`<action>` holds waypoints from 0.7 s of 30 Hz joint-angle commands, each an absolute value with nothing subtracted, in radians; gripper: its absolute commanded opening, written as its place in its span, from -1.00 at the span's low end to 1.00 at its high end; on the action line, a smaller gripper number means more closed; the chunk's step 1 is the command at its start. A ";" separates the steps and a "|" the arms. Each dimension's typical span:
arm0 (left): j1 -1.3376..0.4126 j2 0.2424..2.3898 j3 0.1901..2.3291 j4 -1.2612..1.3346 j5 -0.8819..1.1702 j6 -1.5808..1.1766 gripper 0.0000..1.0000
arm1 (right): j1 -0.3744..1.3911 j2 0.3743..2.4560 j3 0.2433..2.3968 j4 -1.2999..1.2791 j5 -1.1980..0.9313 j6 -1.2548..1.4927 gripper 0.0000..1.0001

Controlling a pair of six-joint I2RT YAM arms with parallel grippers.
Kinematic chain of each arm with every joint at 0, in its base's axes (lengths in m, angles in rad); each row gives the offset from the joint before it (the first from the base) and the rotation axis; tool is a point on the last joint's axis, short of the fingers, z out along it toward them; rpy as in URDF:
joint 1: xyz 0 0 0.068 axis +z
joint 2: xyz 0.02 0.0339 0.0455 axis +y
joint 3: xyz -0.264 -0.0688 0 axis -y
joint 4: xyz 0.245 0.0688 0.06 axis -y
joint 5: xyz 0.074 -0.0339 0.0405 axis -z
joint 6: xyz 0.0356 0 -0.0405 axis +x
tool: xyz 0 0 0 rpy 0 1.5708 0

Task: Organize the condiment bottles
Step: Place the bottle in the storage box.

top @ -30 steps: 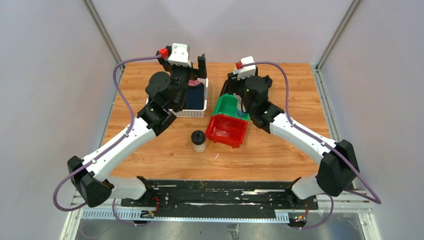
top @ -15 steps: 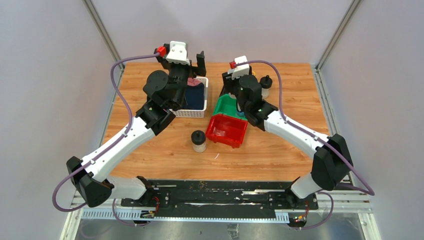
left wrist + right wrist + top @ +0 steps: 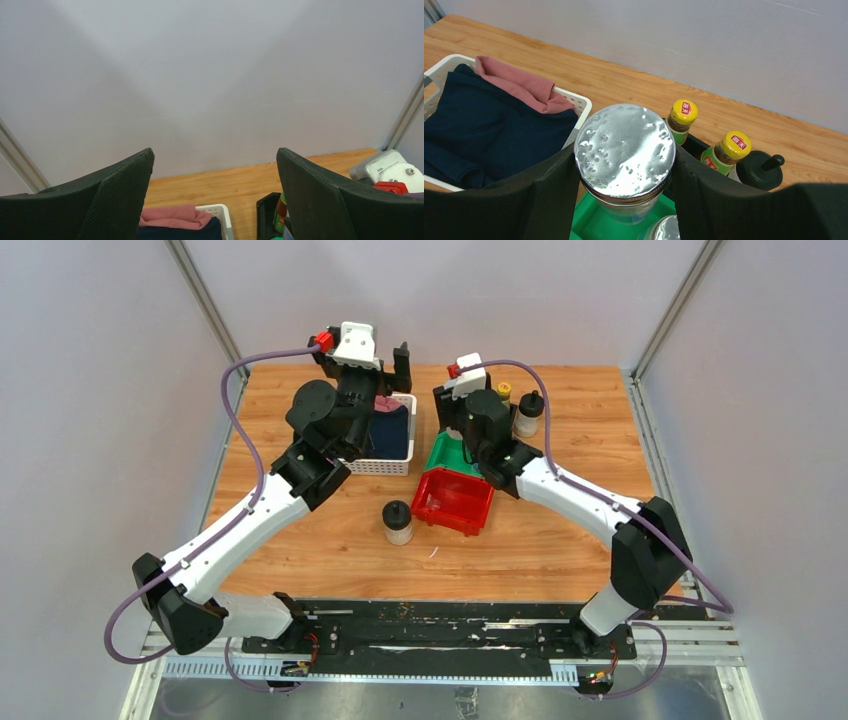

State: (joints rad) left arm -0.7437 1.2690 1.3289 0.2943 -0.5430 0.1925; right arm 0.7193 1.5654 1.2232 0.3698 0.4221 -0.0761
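Over the green bin (image 3: 591, 224), the right gripper (image 3: 624, 156) is pinching a silver-lidded shaker (image 3: 624, 142), pads pressing on the glass from both sides just under the lid and holding it upright above the bin floor. Down below it, a second silver lid (image 3: 667, 230) is peeking out at the bottom edge of the right wrist view, sitting low by the green plastic.

Behind the shaker, two yellow-capped sauce bottles (image 3: 684, 114) are standing upright side by side, and they are looking like residents of the black bin (image 3: 266, 215), though its rim is mostly hidden. Just to their right, a black-lidded jar (image 3: 764, 170) is standing on the table (image 3: 520, 552).

Meanwhile the other black-lidded jar (image 3: 397, 522) is standing alone on the wood, just beside the left wall of the red bin (image 3: 440, 516), which is touching the near side of the green one.

On the left, the white basket (image 3: 584, 102) is carrying a folded navy cloth (image 3: 484, 125) with a pink cloth (image 3: 519, 82) lying along its far edge. The left gripper (image 3: 214, 152) is hanging above that basket, fingers spread wide and gripping nothing, pointing at the back wall.
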 commanded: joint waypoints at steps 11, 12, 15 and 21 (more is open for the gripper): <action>-0.753 1.280 1.355 0.293 -0.549 0.216 0.98 | 0.739 1.609 1.261 0.490 0.423 -0.045 -1.00; -0.753 1.280 1.355 0.293 -0.549 0.216 0.99 | 0.739 1.614 1.260 0.494 0.424 -0.043 -1.00; -0.753 1.284 1.353 0.293 -0.552 0.219 0.98 | 0.739 1.628 1.254 0.506 0.423 -0.039 -1.00; -0.753 1.293 1.356 0.295 -0.555 0.223 0.98 | 0.739 1.650 1.236 0.532 0.426 -0.035 -1.00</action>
State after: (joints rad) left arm -0.7437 1.2789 1.3300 0.2905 -0.5434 0.2070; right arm 0.7242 1.6455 1.2308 0.4229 0.4171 -0.0479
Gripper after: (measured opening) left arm 0.992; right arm 0.636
